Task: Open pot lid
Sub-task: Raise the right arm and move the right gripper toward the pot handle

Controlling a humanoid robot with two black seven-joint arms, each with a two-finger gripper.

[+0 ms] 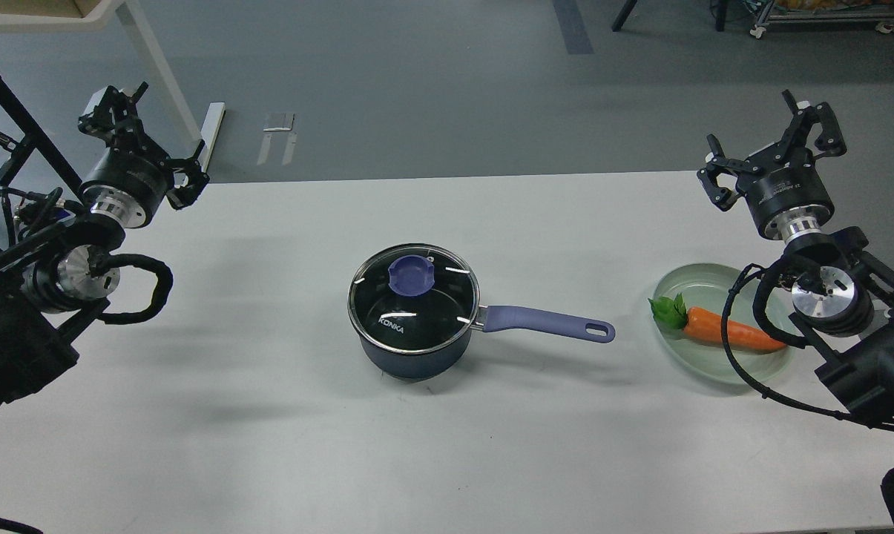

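The pot [417, 348] is a small dark-blue saucepan with a black inside and a thin steel rim. The lid [415, 299] sits closed on it: a round disc of clear glass with a steel edge, as wide as the pot, with a purple-blue knob [411, 275] a little off the middle toward the far side. The pot's long lavender-blue handle [547, 322] has a hole at its end.

The long axis of the pot runs along this handle, almost level across the table [268, 415], and the handle points toward the side of the right tool [769, 159], dipping slightly toward the robot.

White letters on the glass read "KONKA", near the lid's front-left edge. A small marking on the body of the right tool is too small to read.

The pot stands between the two tools, well apart from both and nearer to the robot than either. The left tool [146, 144] hangs over the far left corner of the table, its fingers spread and holding nothing. The right tool is raised over the far right edge, also spread and free. Below the right tool, nearer to the robot, a pale green plate [684, 285] carries a toy carrot [721, 330], just beyond the handle's end
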